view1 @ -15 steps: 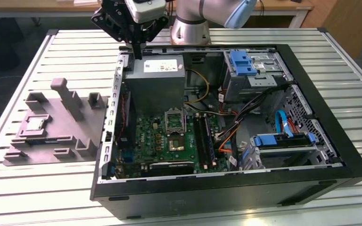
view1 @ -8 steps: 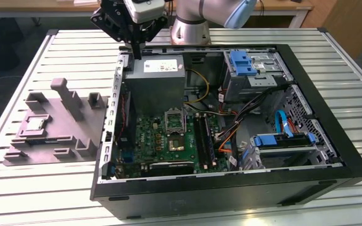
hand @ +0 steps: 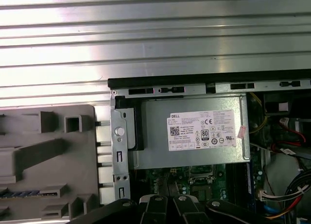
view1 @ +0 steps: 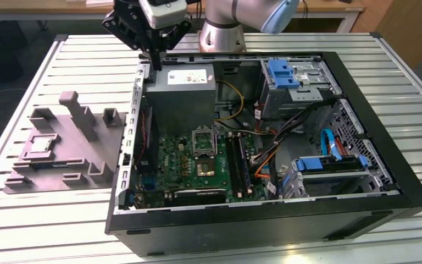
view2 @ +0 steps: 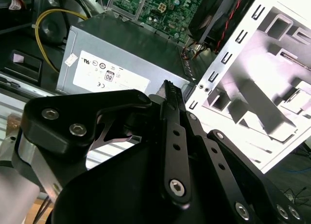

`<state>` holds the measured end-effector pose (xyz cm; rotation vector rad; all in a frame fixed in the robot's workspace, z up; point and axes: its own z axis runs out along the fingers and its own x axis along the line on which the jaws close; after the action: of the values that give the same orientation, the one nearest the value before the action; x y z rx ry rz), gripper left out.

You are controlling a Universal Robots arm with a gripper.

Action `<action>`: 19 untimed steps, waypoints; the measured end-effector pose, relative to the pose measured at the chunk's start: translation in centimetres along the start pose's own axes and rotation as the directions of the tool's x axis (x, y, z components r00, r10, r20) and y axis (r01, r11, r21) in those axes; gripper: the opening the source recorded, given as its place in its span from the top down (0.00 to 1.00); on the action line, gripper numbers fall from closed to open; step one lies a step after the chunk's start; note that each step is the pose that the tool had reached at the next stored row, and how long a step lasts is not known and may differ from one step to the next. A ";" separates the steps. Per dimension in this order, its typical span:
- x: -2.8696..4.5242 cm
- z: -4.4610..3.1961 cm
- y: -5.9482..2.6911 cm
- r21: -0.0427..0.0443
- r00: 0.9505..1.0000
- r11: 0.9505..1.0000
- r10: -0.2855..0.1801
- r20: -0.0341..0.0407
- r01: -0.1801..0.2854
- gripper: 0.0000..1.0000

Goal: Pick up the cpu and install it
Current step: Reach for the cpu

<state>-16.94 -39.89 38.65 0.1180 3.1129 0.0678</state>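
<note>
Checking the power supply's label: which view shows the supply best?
The first wrist view: the power supply faces it, label whole. The exterior view shows it farther off; the second wrist view slanted, partly behind the gripper.

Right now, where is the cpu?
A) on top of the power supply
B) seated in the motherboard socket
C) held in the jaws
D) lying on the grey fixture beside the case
D: in the exterior view the cpu lies flat on the grey fixture, outside the case on the exterior view's left, while the gripper hangs over the case's far corner, jaws shut and empty.
</note>
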 end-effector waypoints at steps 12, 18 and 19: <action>0.88 0.03 -0.07 0.000 1.000 1.000 0.000 0.000 0.000 0.89; 1.49 0.02 -0.12 0.000 1.000 1.000 0.000 0.000 0.000 0.89; 1.59 0.02 -0.13 0.000 1.000 1.000 0.000 0.000 0.000 0.89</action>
<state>-18.54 -39.89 38.58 0.1181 3.1130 0.0676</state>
